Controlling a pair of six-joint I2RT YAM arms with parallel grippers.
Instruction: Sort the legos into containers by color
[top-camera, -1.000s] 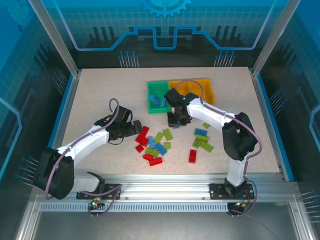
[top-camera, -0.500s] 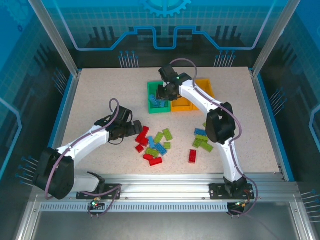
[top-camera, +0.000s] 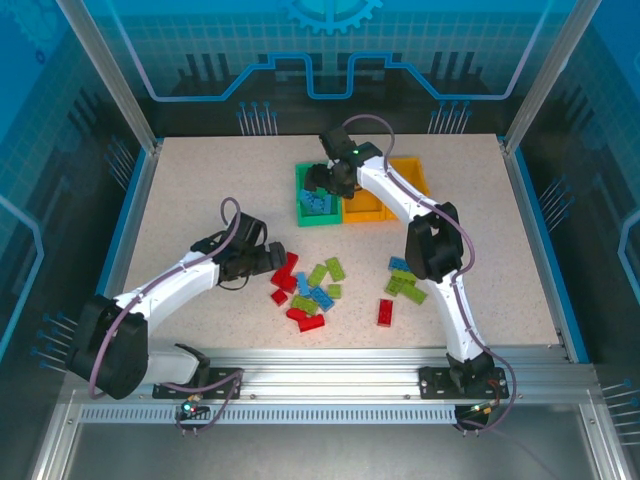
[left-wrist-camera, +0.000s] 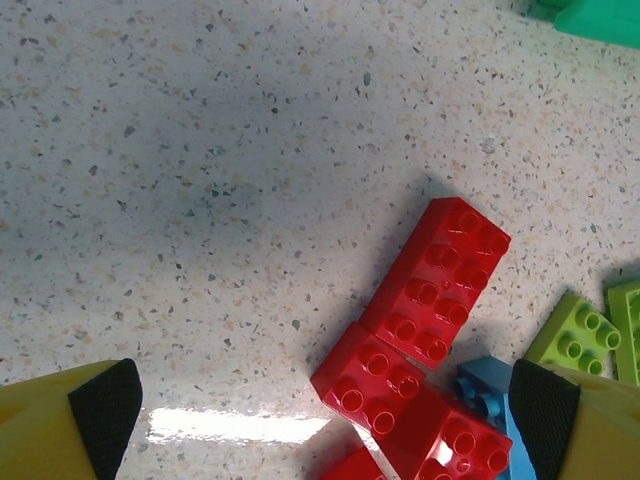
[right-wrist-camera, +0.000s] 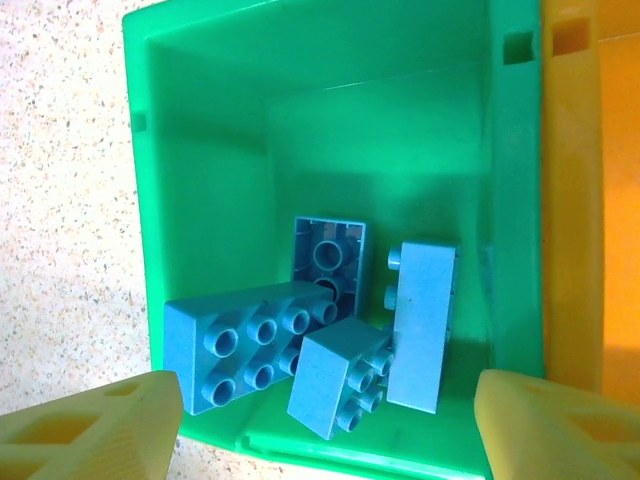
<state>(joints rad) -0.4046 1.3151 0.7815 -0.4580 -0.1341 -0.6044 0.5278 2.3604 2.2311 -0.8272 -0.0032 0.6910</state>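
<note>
My right gripper (top-camera: 318, 186) (right-wrist-camera: 330, 425) hangs open over the green container (top-camera: 299, 202) (right-wrist-camera: 200, 150), with nothing between its yellow fingers (right-wrist-camera: 105, 425). Several blue legos (right-wrist-camera: 240, 340) lie loose in that bin, one standing on its side (right-wrist-camera: 420, 320). My left gripper (top-camera: 275, 258) (left-wrist-camera: 325, 415) is wide open, low over the red legos (left-wrist-camera: 440, 280) (top-camera: 288, 272) at the left of the pile. Nothing lies between its pads. Two orange-yellow containers (top-camera: 412, 176) adjoin the green one on its right.
Mixed red, lime green (top-camera: 334, 267) and blue (top-camera: 320, 297) bricks lie mid-table. A smaller green and blue group (top-camera: 405, 280) and a single red brick (top-camera: 385, 312) lie further right. The right arm arches over the table's right half.
The right gripper swung from the table in front of the bins to above the green bin, and its jaws have opened. The left arm has not moved.
</note>
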